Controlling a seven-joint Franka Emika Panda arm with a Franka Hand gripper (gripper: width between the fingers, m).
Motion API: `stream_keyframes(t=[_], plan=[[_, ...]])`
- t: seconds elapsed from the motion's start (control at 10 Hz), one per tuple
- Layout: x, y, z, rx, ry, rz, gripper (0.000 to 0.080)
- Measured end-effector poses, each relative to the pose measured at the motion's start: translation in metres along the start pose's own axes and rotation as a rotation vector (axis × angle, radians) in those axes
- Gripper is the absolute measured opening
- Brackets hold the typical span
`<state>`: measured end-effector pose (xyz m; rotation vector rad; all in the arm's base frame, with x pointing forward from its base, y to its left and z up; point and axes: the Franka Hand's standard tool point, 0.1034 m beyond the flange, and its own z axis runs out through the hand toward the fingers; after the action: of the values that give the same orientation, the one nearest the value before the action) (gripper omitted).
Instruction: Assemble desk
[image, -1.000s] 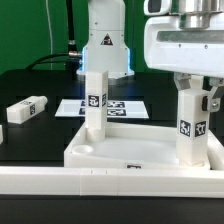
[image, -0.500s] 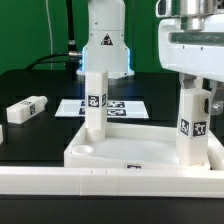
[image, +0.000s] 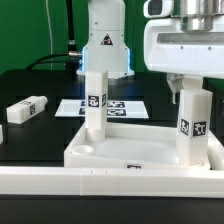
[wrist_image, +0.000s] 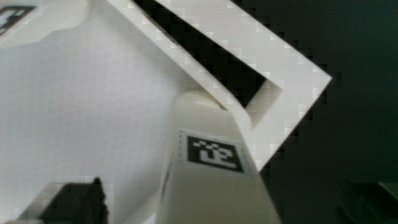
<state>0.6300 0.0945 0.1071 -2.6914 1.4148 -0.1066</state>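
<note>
The white desk tabletop (image: 130, 152) lies tray side up on the black table. One white tagged leg (image: 95, 100) stands upright in its far corner on the exterior view's left. A second tagged leg (image: 192, 125) stands in the corner on the exterior view's right. My gripper (image: 191, 92) hangs over this leg's top, jaws open on either side of it. In the wrist view the leg (wrist_image: 214, 150) fills the middle, and one dark finger (wrist_image: 75, 203) stands apart from it. A third leg (image: 25, 108) lies loose on the table at the exterior view's left.
The marker board (image: 70, 106) lies flat behind the tabletop. A long white rail (image: 90, 185) runs along the front edge. The robot's base (image: 105, 45) stands at the back.
The hand has stayed in place and opened its jaws over the leg on the exterior view's right. That leg has stayed upright in its corner.
</note>
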Motion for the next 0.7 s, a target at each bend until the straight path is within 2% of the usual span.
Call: stream_keyframes(t=[0.2, 0.7], plan=[[0.0012, -0.0008, -0.0009, 0.002, 0.003, -0.237, 0.0649], [0.0093, 0.0025, -0.0018, -0.015, 0.014, -0.818, 0.0649]])
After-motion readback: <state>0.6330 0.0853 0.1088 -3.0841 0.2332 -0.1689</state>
